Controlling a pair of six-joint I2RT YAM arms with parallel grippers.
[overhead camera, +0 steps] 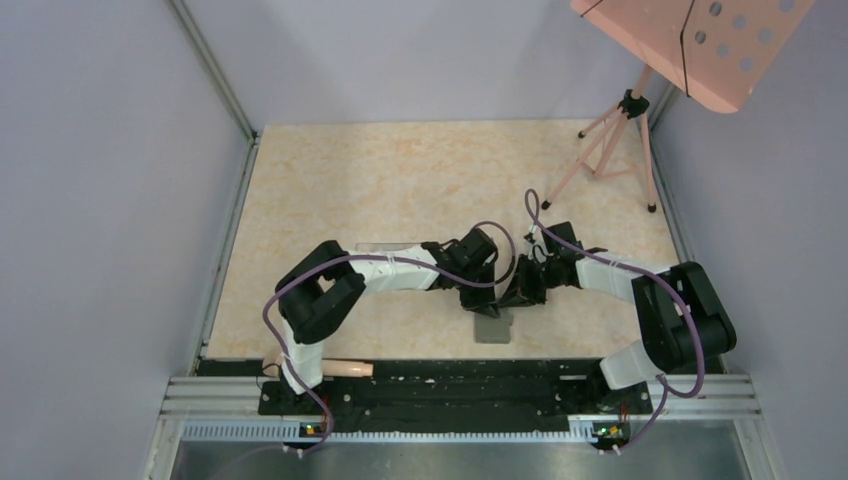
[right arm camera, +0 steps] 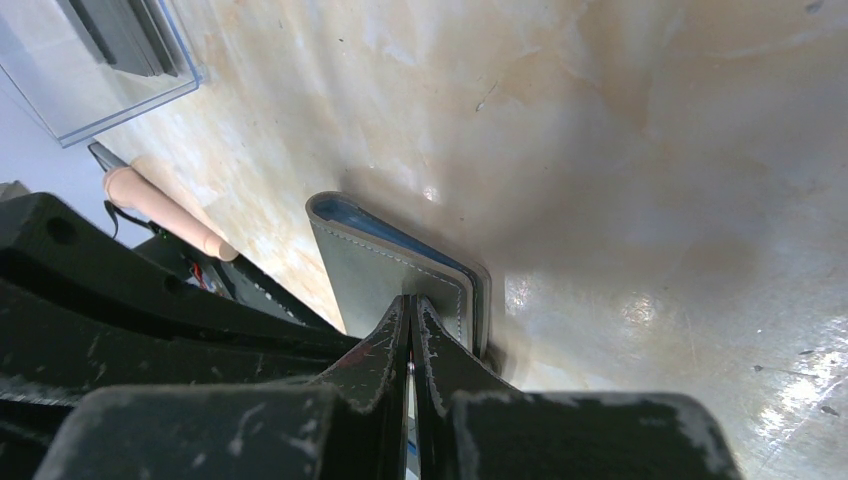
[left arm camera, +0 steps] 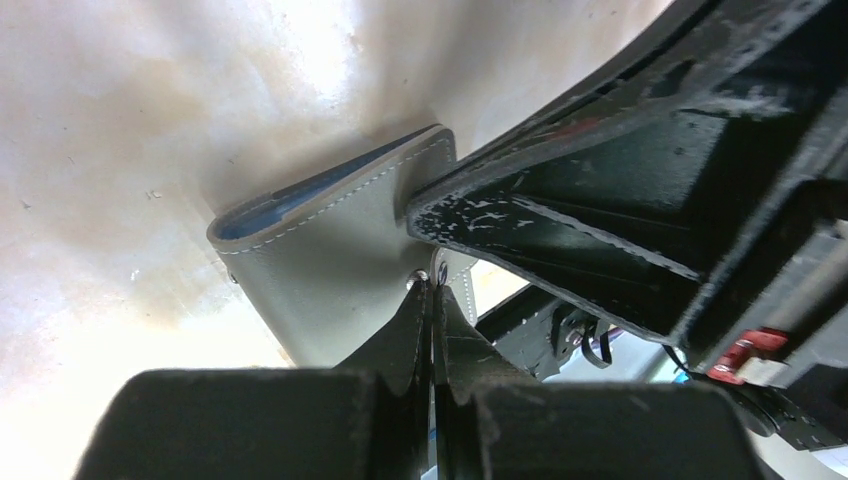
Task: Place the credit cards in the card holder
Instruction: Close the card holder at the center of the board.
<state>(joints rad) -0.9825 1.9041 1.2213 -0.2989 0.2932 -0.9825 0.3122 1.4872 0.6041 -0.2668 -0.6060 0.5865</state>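
The card holder (overhead camera: 492, 326) lies flat on the bench (overhead camera: 400, 170) near its near edge, about midway between the two arm bases, folded with a sliver of blue lining showing. We see the left end effector (left arm camera: 432, 285) with its fingers pressed together, tips touching the holder's edge. The right end effector (right arm camera: 411, 305) is likewise closed, tips on the gray cover; whether either pinches a flap we cannot tell. To the far left, dark credit cards (right arm camera: 115, 30) show inside a clear box (right arm camera: 150, 95).
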